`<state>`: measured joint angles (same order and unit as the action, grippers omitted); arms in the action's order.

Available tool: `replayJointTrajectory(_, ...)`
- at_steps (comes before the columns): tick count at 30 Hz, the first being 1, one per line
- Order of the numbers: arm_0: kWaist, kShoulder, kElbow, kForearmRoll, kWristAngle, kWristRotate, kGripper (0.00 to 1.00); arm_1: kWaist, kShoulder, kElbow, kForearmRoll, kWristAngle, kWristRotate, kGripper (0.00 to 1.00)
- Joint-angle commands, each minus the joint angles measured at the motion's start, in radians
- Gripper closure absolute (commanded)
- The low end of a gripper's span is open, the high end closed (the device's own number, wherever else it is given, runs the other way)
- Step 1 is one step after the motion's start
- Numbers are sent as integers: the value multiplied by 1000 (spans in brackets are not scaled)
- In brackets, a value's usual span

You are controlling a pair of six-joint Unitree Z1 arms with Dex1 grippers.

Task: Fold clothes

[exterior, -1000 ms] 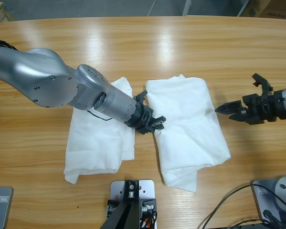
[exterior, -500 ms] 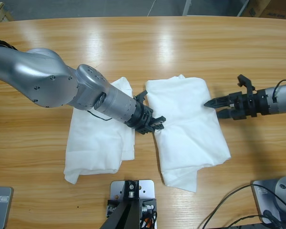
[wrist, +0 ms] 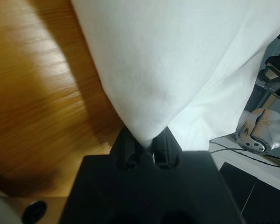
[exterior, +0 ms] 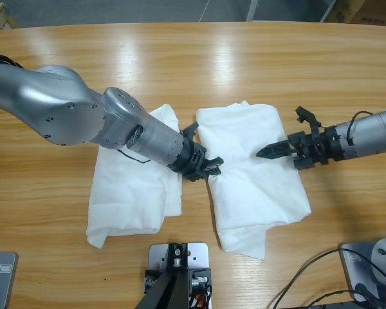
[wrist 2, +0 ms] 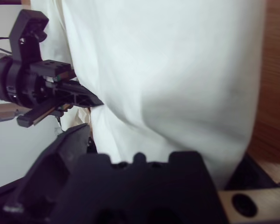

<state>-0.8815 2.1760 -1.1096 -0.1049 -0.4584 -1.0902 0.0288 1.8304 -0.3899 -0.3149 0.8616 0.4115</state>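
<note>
The white garment (exterior: pixel 254 174) lies bunched and part-folded near the middle of the counter (exterior: pixel 199 58), somewhat toward the near edge, with a second white garment (exterior: pixel 135 193) flat just beside it on the far-left side, the two nearly touching. The left claw (exterior: pixel 209 168) is clamped on a pinch of the main garment's left edge, and the left wrist view shows the cloth drawn to a point between its closed jaws. The right claw (exterior: pixel 270 152) reaches in low over the garment's right part; its jaws are spread, one finger above the cloth and the other under it, gripping nothing. I judge the step to be taking a second hold before a fold. Next, the right claw should close on the right edge, so both claws can lift and lay the cloth over evenly.
</note>
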Motion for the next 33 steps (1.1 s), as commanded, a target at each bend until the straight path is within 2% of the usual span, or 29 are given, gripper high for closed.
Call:
replayJointTrajectory(1,-10,59,42,-1,16,-13,1000,22,182,51,-37,-14,18,556)
replayJointTrajectory(2,-10,59,42,-1,17,-13,1000,22,181,51,-38,-13,18,706)
replayJointTrajectory(3,-9,59,43,-6,17,-15,1000,22,181,51,-39,-13,18,773)
replayJointTrajectory(5,-3,59,50,-32,18,-24,1000,22,180,52,-47,-13,18,1000)
replayJointTrajectory(9,13,48,54,-68,20,-33,1000,25,172,60,-81,-13,17,1000)
replayJointTrajectory(14,15,37,54,-87,17,-27,1000,83,130,59,-102,-33,35,1000)
replayJointTrajectory(18,15,2,51,-72,18,-13,1000,122,47,57,-96,-64,69,1000)
replayJointTrajectory(26,32,-124,32,24,21,39,1000,212,-164,-24,87,-99,135,1000)
replayJointTrajectory(33,47,-163,36,51,32,53,1000,298,-192,-177,165,-135,184,1000)
